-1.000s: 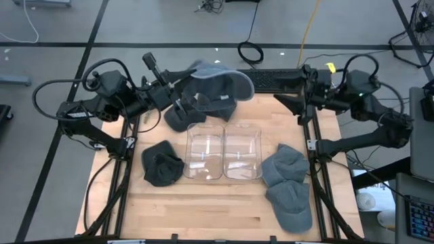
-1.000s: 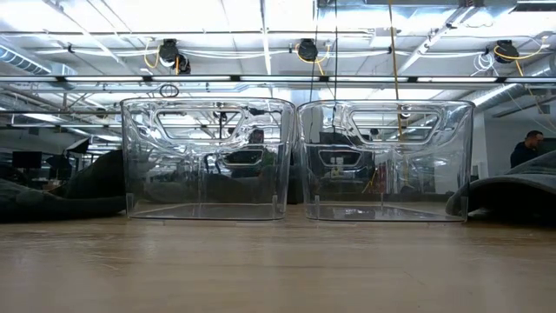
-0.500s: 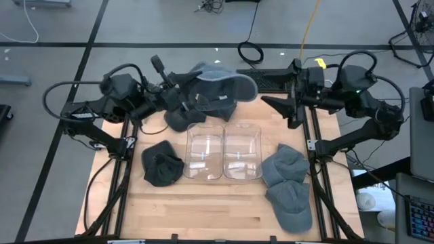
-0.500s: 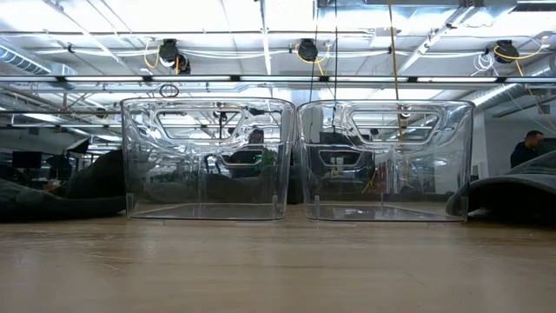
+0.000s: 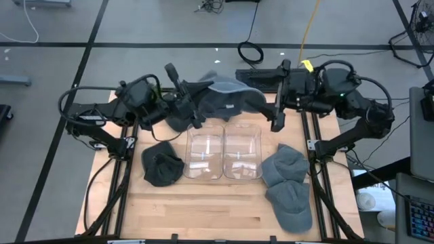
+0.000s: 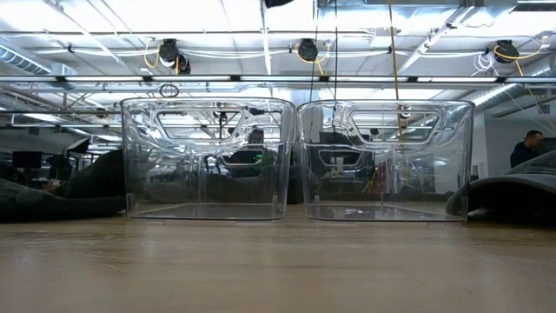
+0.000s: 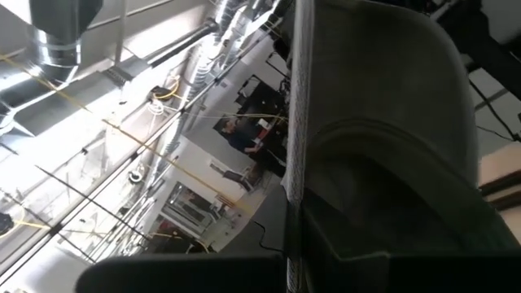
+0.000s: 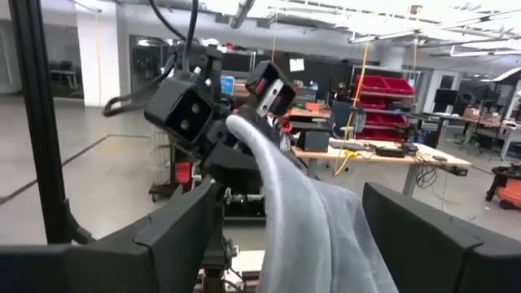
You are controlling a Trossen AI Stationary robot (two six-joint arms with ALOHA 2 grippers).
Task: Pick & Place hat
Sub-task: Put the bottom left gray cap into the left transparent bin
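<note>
Left claw (image 5: 193,108) is clamped tight on a grey hat (image 5: 227,98), held up above the counter (image 5: 203,203); right claw (image 5: 277,112) hangs wide open just beside it, holding nothing.

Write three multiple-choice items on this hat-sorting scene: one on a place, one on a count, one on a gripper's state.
1. Where is the lifted grey hat?
A. Inside the left bin
B. Above the table's far edge, behind the two clear bins
C. On the floor

2. How many clear bins stand on the table?
A. One
B. Two
C. Four

3. How is the right gripper?
A. Open, its fingers either side of the hat
B. Shut on a bin
C. Out of view

Answers: 1 B, the high view shows it held up by the left gripper beyond the bins. 2 B, the left bin and right bin stand side by side. 3 A, the right wrist view shows spread fingers.
</note>
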